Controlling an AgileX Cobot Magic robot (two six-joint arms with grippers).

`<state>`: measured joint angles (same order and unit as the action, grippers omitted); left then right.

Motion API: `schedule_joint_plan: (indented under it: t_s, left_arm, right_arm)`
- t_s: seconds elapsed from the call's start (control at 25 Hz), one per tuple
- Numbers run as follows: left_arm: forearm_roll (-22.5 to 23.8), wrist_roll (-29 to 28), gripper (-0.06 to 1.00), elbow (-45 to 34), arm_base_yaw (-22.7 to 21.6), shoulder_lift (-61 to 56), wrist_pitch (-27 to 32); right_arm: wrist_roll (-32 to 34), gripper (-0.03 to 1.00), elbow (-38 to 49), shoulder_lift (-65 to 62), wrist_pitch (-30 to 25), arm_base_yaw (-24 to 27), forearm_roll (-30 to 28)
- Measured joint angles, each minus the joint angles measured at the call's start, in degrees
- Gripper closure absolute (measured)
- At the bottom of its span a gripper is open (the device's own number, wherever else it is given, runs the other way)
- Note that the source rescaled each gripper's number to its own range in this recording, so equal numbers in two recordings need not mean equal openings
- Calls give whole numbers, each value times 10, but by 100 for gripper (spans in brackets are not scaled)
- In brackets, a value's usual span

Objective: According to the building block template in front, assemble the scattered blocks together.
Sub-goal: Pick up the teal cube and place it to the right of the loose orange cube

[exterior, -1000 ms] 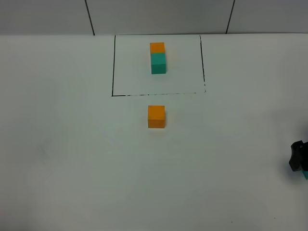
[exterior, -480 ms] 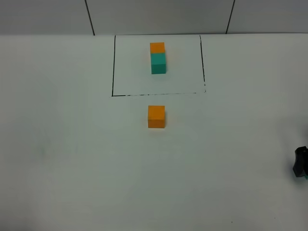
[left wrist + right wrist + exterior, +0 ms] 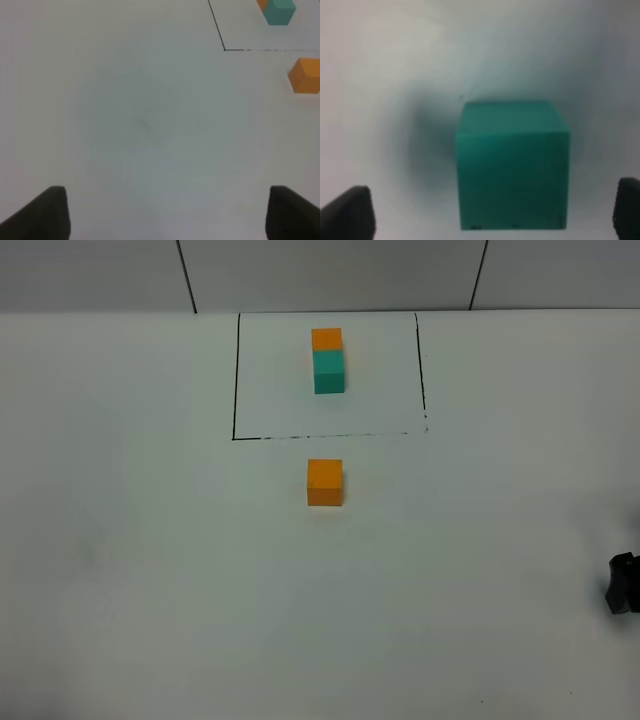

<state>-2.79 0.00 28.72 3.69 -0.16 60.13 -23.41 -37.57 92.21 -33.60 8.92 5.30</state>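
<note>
**Descent of the right gripper (image 3: 622, 585) onto the teal cube (image 3: 512, 165)**

At the far right edge of the counter (image 3: 150, 560), right gripper lower in the high view than a second ago, now covering the sliver of teal visible beside it then. Jaws spread wide. Teal cube resting on the counter between them, a gap on each side, not yet pinched. Probably the approach for a first grasp.

On the other side, left gripper (image 3: 165, 215) with jaws spread and nothing between them, only bare counter below.

Further out, orange cube (image 3: 325, 482) alone near the middle of the counter, just in front of the black outline (image 3: 235, 380), in the same spot as before.

Inside the outline, the building block template (image 3: 328, 360): orange at the far end, teal joined on the near side.

By that pattern, teal cube to go against the near face of the orange cube. The two well apart at present, so no joining done yet.
</note>
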Motion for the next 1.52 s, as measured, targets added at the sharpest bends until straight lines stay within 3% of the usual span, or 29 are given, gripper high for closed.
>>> schedule_joint_plan:
  t_s: [0.24, 0.4, 0.52, 0.68, 0.88, 1.08, 1.24, 1.52]
  left_arm:
    - [0, 0, 16, 0, 0, 0, 0]
    - [0, 0, 16, 0, 0, 0, 0]
    - [0, 0, 16, 0, 0, 0, 0]
    - [0, 0, 16, 0, 0, 0, 0]
    - [0, 0, 16, 0, 0, 0, 0]
    - [0, -3, 16, 0, 0, 0, 0]
    - [0, -3, 16, 0, 0, 0, 0]
    - [0, -3, 16, 0, 0, 0, 0]
  right_arm:
    - [1, 8, 1, 31, 13, 0, 0]
    - [1, 21, 1, 34, 23, 0, 0]
    - [1, 44, 1, 34, 28, 0, 0]
    - [1, 97, 1, 34, 31, 0, -1]
    - [1, 95, -1, 34, 23, 0, -1]
    - [-58, 95, -62, 34, -62, -30, -2]
    - [-167, 95, -153, 39, -133, -130, -5]
    - [-241, 95, -322, 130, -159, -340, -113]
